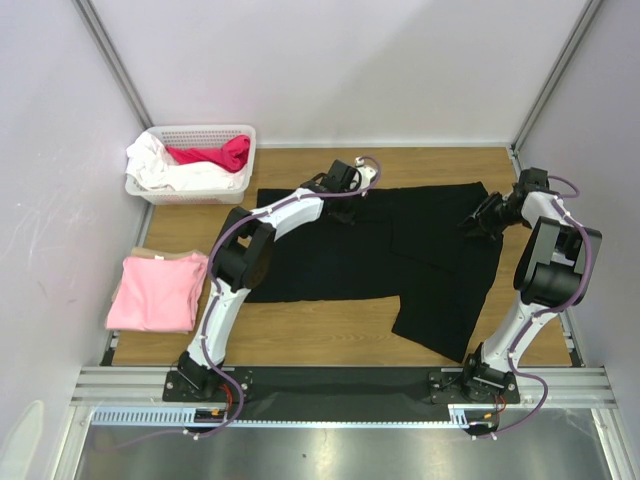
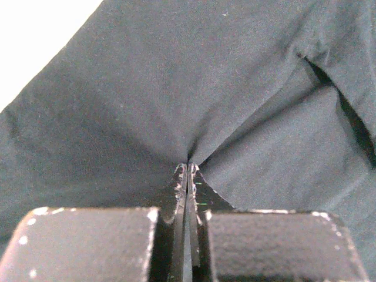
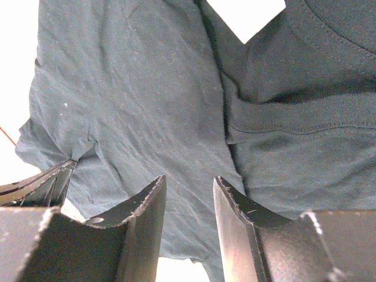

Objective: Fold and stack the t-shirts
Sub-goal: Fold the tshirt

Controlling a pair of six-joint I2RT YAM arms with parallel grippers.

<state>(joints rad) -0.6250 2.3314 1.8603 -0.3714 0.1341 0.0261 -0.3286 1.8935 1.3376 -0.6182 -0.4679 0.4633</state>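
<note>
The black t-shirt [image 1: 330,255] lies spread across the wooden table, with one part hanging down toward the front right. My left gripper [image 1: 352,200] sits at its far edge near the middle. In the left wrist view it [image 2: 188,167] is shut on a pinch of the black cloth [image 2: 176,76], which puckers at the tips. My right gripper [image 1: 478,222] hovers over the shirt's right side. Seen from the right wrist, it [image 3: 189,179] stands open above the cloth [image 3: 147,88] by a hemmed edge. The pink t-shirt [image 1: 158,292] lies folded at the table's left edge.
A white basket [image 1: 243,135] at the back left holds white and red cloth. Pale walls close in the table on the left, back and right. A metal rail [image 1: 340,385] with both arm bases runs along the near edge.
</note>
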